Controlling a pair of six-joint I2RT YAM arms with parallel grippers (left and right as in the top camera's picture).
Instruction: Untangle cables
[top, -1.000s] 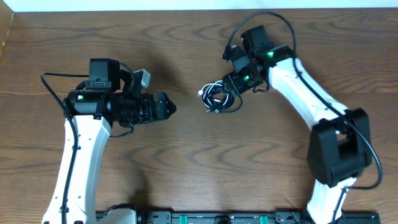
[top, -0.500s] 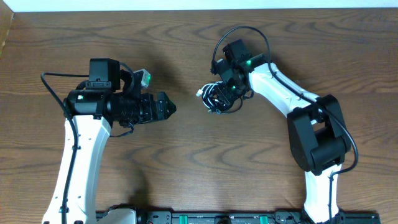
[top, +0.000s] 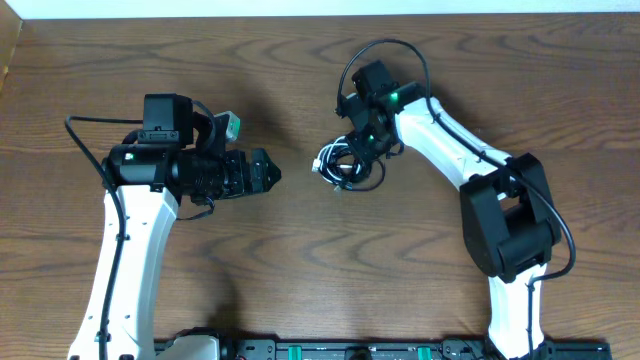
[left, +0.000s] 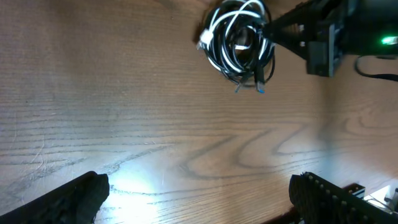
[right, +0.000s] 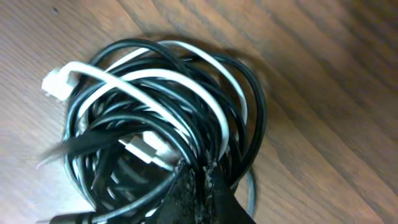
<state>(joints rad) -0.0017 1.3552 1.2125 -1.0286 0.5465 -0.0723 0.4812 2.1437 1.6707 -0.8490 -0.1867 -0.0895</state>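
Grip taken: right end effector (right: 199, 179) has closed, pinching the cables (right: 163, 112).
Spread wide, left end effector (top: 272, 172) idles; untangling can begin.

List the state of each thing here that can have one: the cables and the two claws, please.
cable bundle: tangled, black cords and one white cord coiled together, lying on the table.
left claw: open, empty, apart from the bundle.
right claw: shut on the cable bundle, at its edge.
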